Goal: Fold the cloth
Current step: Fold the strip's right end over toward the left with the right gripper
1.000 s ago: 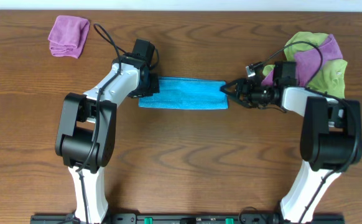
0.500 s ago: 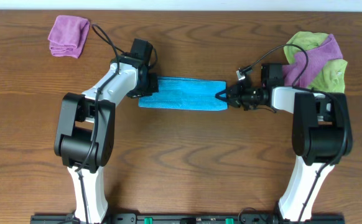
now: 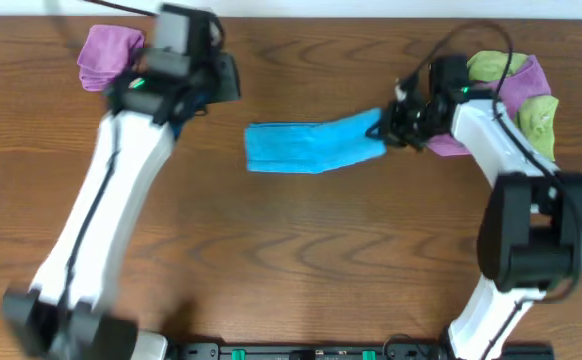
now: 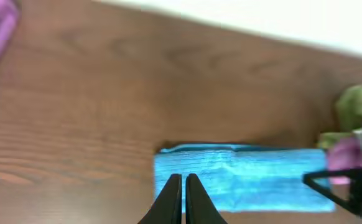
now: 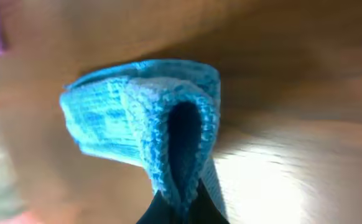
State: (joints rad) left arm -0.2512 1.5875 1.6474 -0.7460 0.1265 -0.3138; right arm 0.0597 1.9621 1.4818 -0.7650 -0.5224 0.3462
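Here your right gripper [image 3: 385, 131] is clamped on the right end of the folded blue knitted cloth [image 3: 306, 148]. Your left gripper [image 4: 183, 178] hangs clear of the cloth's left end, fingers pressed together on nothing.

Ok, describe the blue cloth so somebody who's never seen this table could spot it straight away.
On the wooden table, look near the middle. The blue cloth is a long folded strip there, its right end pinched by the right gripper. It alone is blue, unlike the purple cloth far left and the green and purple pile far right.
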